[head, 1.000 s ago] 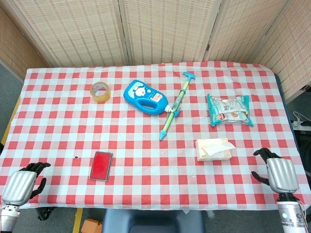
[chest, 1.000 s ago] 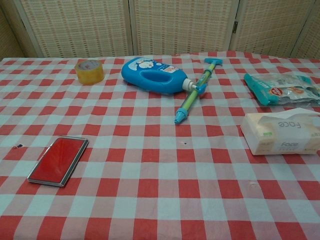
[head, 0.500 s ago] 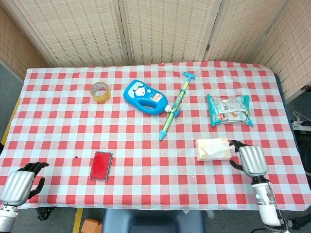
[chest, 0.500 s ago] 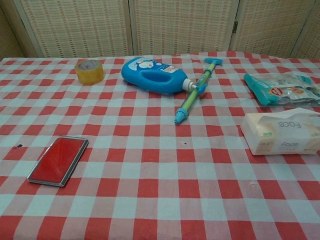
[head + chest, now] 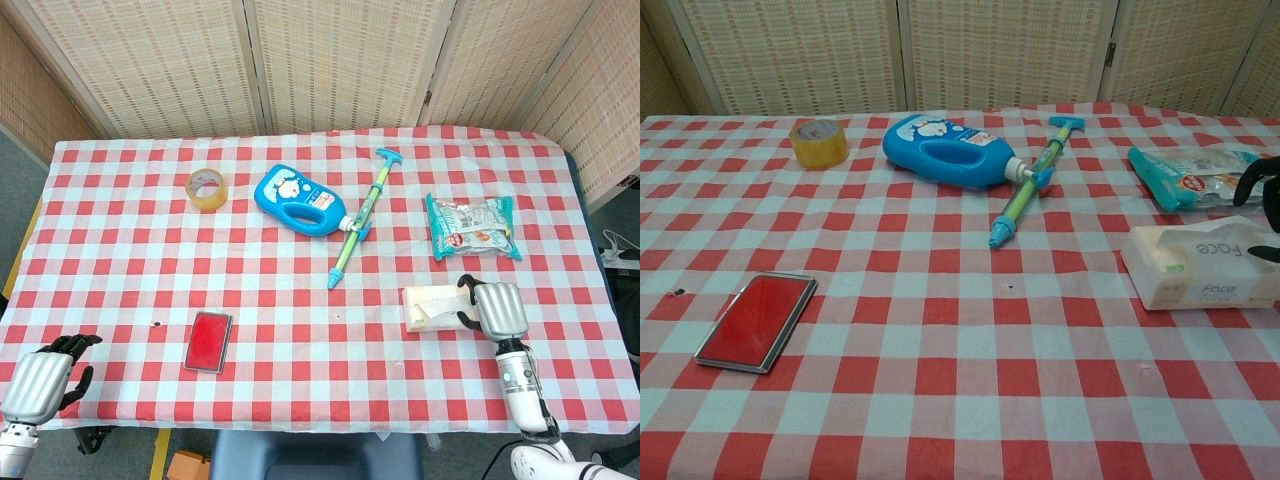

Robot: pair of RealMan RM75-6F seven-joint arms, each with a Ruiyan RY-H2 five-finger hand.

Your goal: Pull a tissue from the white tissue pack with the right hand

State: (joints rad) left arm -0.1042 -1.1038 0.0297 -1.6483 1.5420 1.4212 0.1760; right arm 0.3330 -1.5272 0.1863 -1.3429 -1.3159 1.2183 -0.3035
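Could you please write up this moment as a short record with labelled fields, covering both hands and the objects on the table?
right hand: over the right end of the white tissue pack, fingers spread, nothing held
left hand: at the near left table corner, fingers curled, empty
tissue: sticking up from the pack top, not yet pulled
table: red and white checked cloth
other objects: tape roll, blue bottle, green and blue pump toy, teal snack bag, red flat case
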